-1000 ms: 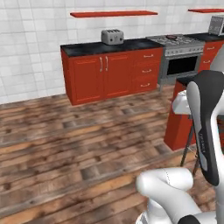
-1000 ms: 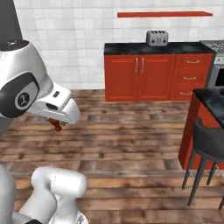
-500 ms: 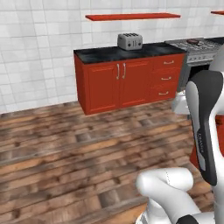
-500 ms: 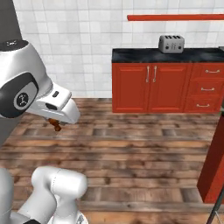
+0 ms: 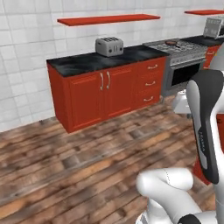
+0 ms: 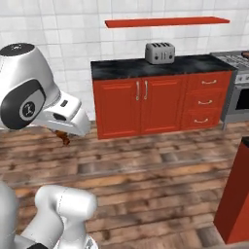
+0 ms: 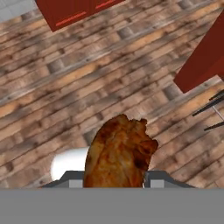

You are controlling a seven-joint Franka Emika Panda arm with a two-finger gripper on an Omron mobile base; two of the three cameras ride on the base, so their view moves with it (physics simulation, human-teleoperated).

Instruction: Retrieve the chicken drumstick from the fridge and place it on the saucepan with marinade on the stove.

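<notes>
My gripper (image 7: 114, 180) is shut on the chicken drumstick (image 7: 119, 151), a lumpy brown piece that stands up between the fingers above the wooden floor. In the right base view the drumstick (image 6: 63, 140) hangs as a small brown lump under my white hand, at the gripper (image 6: 62, 134). The stove (image 5: 180, 47) stands at the far right of the cabinet row, and a small dark saucepan (image 5: 171, 43) with reddish marinade sits on its grates. The stove's edge (image 6: 239, 61) also shows at the right of the right base view. The fridge is out of view.
A run of red cabinets (image 5: 109, 89) with a black top carries a silver toaster (image 5: 109, 46), and a red shelf (image 5: 108, 19) hangs above. A microwave (image 5: 214, 27) sits beyond the stove. A red island (image 6: 237, 194) and dark stool legs (image 7: 213, 111) stand close on my right.
The whole picture has shifted, so the camera has moved: the cabinet row looks nearer and the stove is back in the left base view. The drumstick stays in the shut gripper.
</notes>
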